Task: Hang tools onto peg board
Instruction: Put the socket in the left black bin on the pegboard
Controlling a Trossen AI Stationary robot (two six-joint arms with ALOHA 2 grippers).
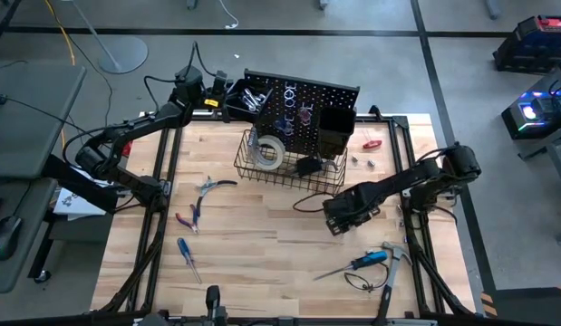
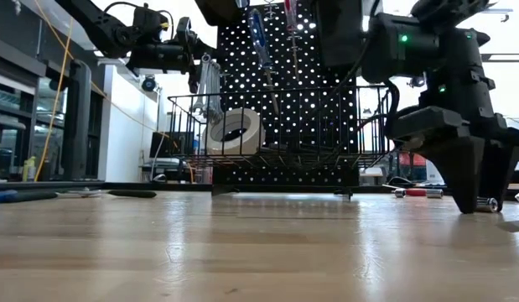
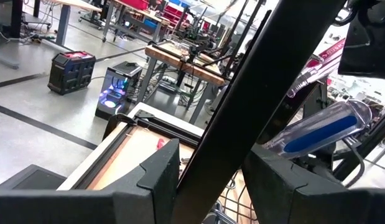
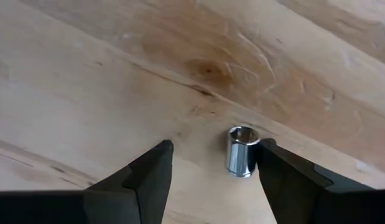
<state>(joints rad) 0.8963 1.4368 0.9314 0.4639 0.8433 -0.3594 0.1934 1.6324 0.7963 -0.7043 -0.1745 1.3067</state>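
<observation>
Tools lie on the table (image 1: 262, 263): pliers (image 1: 191, 215), a blue screwdriver (image 1: 366, 261), a hammer (image 1: 393, 263). The peg board (image 1: 303, 104) stands at the back, with tape (image 1: 267, 152) in its basket (image 1: 289, 177). The right gripper (image 4: 211, 171) is down at the table, jaws apart around a silver socket (image 4: 242, 151). The left gripper (image 3: 211, 180) is at the board's upper corner, jaws around a dark bar (image 3: 254, 99).

My right pincer (image 4: 208, 180) is standing open on bare bench (image 1: 262, 263) right of the middle, a steel socket (image 4: 241, 151) lying against one finger. The wire basket (image 1: 289, 172) is blocking the far middle; tools are crowding the front-right corner.
</observation>
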